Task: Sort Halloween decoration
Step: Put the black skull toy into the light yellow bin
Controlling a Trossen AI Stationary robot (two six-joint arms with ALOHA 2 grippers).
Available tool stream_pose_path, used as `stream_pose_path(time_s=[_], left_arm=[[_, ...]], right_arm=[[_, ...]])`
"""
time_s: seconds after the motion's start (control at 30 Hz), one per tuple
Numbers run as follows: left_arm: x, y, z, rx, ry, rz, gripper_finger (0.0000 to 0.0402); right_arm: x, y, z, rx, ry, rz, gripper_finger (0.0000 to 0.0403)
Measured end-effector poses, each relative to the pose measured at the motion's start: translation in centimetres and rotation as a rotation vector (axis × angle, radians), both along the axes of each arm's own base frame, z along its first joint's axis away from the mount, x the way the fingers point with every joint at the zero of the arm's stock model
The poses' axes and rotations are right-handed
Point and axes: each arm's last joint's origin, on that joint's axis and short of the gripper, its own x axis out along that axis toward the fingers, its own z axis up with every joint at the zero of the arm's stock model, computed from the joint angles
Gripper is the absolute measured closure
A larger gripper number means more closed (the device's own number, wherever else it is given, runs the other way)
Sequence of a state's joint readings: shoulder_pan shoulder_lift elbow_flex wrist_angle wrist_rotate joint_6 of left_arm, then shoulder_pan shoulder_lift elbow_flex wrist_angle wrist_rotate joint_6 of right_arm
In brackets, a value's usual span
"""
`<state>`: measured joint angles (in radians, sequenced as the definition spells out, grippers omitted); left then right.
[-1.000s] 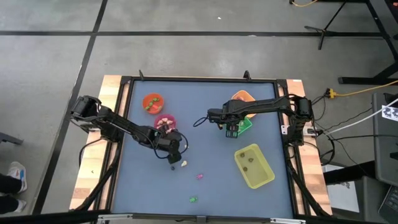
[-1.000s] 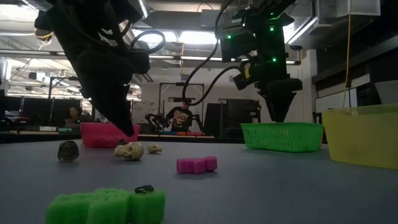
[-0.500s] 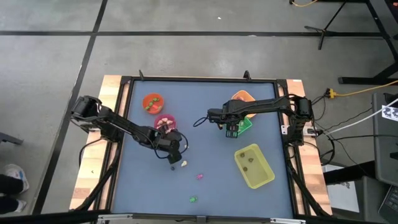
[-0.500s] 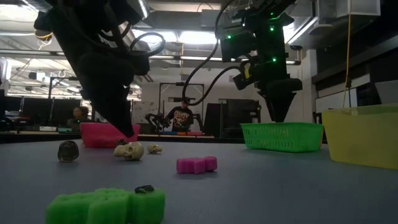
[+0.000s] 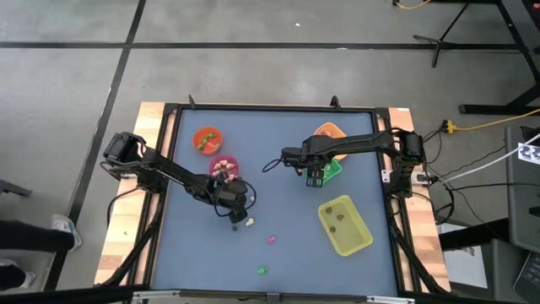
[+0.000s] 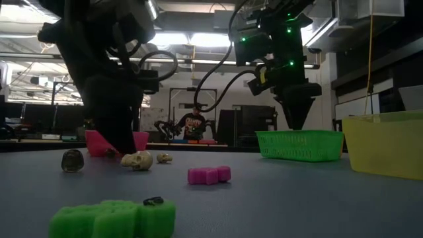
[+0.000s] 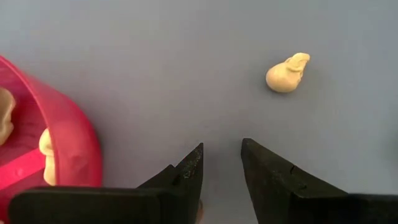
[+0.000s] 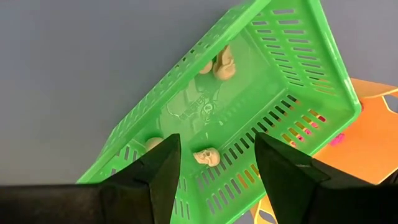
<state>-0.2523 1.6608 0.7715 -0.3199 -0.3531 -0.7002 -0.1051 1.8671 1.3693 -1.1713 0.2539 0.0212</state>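
Small Halloween trinkets lie on the grey table: a cream skull (image 5: pixel 249 222) (image 6: pixel 137 159) (image 7: pixel 287 73), a smaller cream piece (image 6: pixel 163 158), a dark ball (image 6: pixel 73 160), a pink piece (image 5: pixel 272 239) (image 6: pixel 209 174) and a green one (image 5: pixel 262 270) (image 6: pixel 112 218). My left gripper (image 5: pixel 234 219) (image 7: pixel 222 158) points steeply down, low over bare table between the pink cup (image 5: pixel 224 166) (image 7: pixel 56 155) and the skull, open with nothing between its fingers. My right gripper (image 5: pixel 314 179) (image 8: pixel 217 162) hangs open above the green tray (image 5: pixel 327 169) (image 8: pixel 249 112), which holds cream skulls (image 8: pixel 207 157).
An orange cup (image 5: pixel 207 139) stands at the far left behind the pink cup, which holds cream pieces (image 7: pixel 48 146). An orange tray (image 5: pixel 329 131) sits beyond the green one, and a yellow tray (image 5: pixel 344 225) lies on the near right. People sit in the room behind.
My left gripper has sunk a little toward the table beside the cream skull, its fingers still apart. The right arm and the trinkets have kept still.
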Motion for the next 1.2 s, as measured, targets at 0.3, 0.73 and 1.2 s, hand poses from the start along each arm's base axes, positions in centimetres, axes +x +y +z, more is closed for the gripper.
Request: stream_pose_path(time_s=[0.3, 0.73, 1.2], left_arm=[[0.3, -0.1, 0.4, 0.022, 0.028, -0.084, 0.0298], [1.7, 1.0, 2.6, 0.052, 0.167, -0.420, 0.0298], [1.6, 2.9, 2.5, 0.072, 0.237, -0.508, 0.0225]], right_arm=[[0.0, 0.0, 0.0, 0.000, -0.001, 0.000, 0.0198], [0.0, 0.0, 0.0, -0.002, -0.002, 0.000, 0.0198], [0.0, 0.0, 0.0, -0.004, -0.002, 0.000, 0.0198]])
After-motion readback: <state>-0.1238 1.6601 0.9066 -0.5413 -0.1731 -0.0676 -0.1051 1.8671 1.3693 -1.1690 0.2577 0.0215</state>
